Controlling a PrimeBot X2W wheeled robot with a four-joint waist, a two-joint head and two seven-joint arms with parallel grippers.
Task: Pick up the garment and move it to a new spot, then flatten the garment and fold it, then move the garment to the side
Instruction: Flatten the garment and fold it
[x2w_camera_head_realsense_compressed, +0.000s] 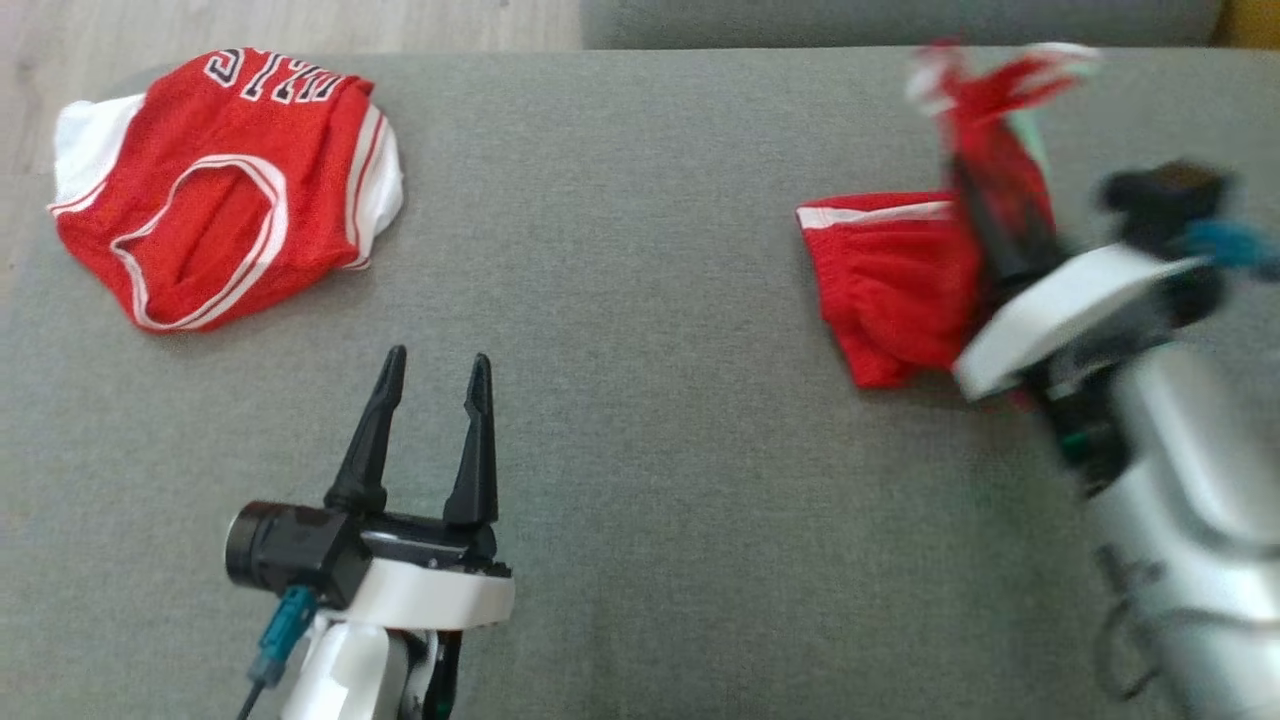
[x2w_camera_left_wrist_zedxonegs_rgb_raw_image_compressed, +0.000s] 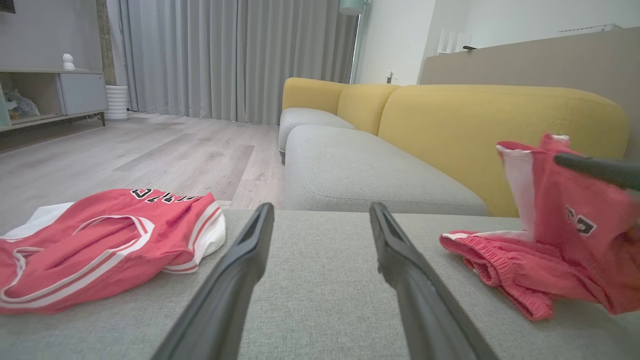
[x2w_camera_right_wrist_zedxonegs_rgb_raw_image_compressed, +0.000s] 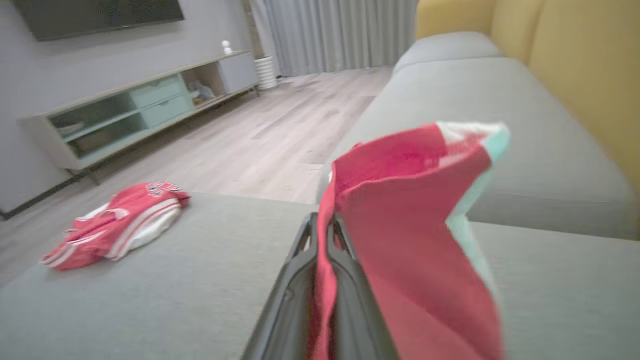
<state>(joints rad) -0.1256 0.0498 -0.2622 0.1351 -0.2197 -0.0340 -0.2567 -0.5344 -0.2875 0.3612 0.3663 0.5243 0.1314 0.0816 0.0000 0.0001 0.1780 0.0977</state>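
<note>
A pair of red shorts (x2w_camera_head_realsense_compressed: 890, 290) with white trim lies at the right of the grey cushion, one edge lifted off it. My right gripper (x2w_camera_head_realsense_compressed: 965, 175) is shut on that lifted edge; in the right wrist view the red cloth (x2w_camera_right_wrist_zedxonegs_rgb_raw_image_compressed: 400, 200) is pinched between the fingers (x2w_camera_right_wrist_zedxonegs_rgb_raw_image_compressed: 300, 280) and stands up in front of them. The left wrist view shows the shorts (x2w_camera_left_wrist_zedxonegs_rgb_raw_image_compressed: 560, 235) at its right, partly raised. My left gripper (x2w_camera_head_realsense_compressed: 435, 375) hovers open over the cushion's front middle, nothing between its fingers (x2w_camera_left_wrist_zedxonegs_rgb_raw_image_compressed: 240, 270). The right arm is blurred.
A crumpled red and white jersey (x2w_camera_head_realsense_compressed: 220, 180) lies at the cushion's far left; the jersey (x2w_camera_left_wrist_zedxonegs_rgb_raw_image_compressed: 100, 245) is also at the left of the left wrist view. Wood floor (x2w_camera_head_realsense_compressed: 300, 25) runs past the far edge. A grey and yellow sofa (x2w_camera_left_wrist_zedxonegs_rgb_raw_image_compressed: 450, 130) stands beyond.
</note>
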